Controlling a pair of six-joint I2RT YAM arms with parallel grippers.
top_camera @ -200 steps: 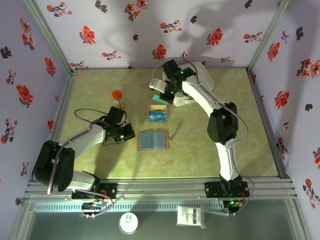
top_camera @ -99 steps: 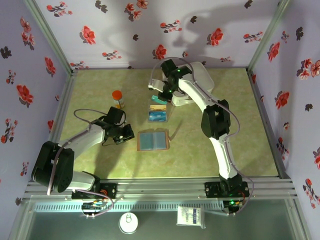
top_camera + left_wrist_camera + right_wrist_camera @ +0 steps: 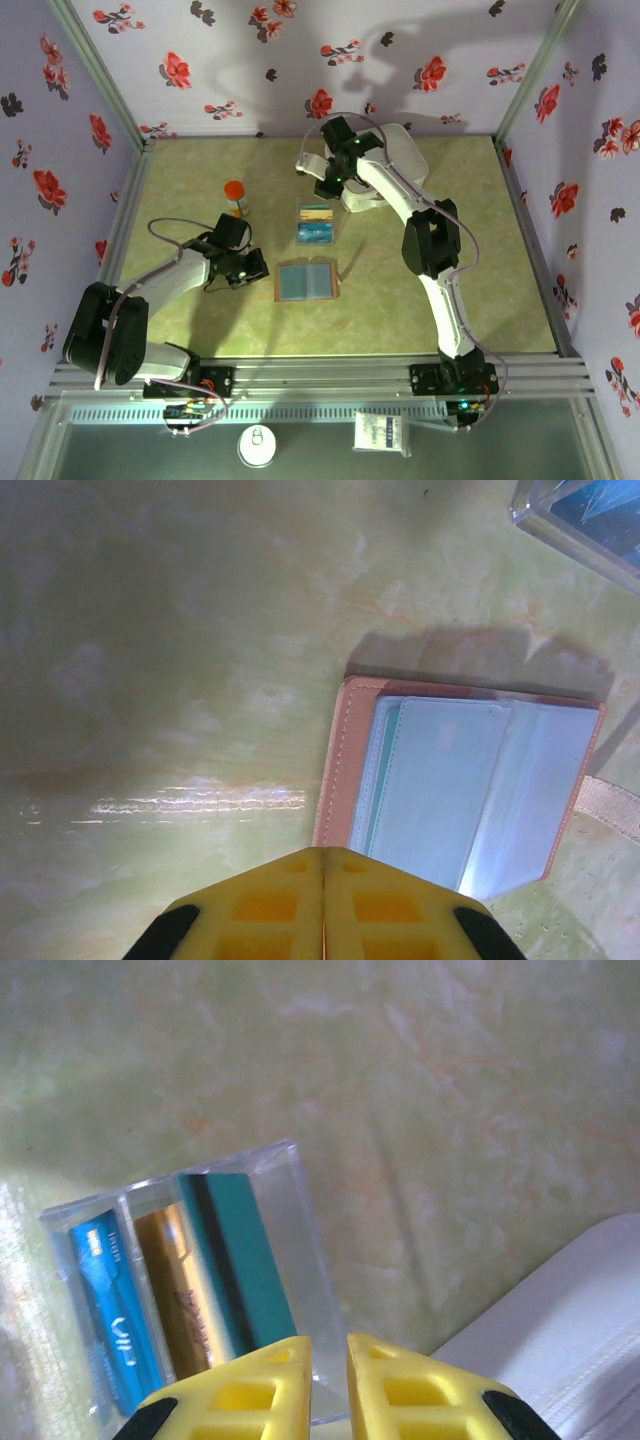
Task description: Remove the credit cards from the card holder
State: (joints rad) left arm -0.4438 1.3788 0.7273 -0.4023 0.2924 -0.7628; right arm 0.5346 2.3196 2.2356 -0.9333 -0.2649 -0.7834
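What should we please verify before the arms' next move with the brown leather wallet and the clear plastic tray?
1. right gripper free of cards: ok, jaws slightly apart, nothing between.
2. teal plastic card, gold card and blue card inside the clear plastic tray: ok.
3. tan-brown leather wallet lying open on the table: ok.
4. Wallet pockets emptied: cannot tell.
5. left gripper open for grasping: not ok, shut.

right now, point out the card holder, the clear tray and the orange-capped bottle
card holder (image 3: 455, 790), left wrist view, open blue-grey inner pocket
clear tray (image 3: 303, 1260), right wrist view, bare clear wall
orange-capped bottle (image 3: 234, 190), top view, its cap
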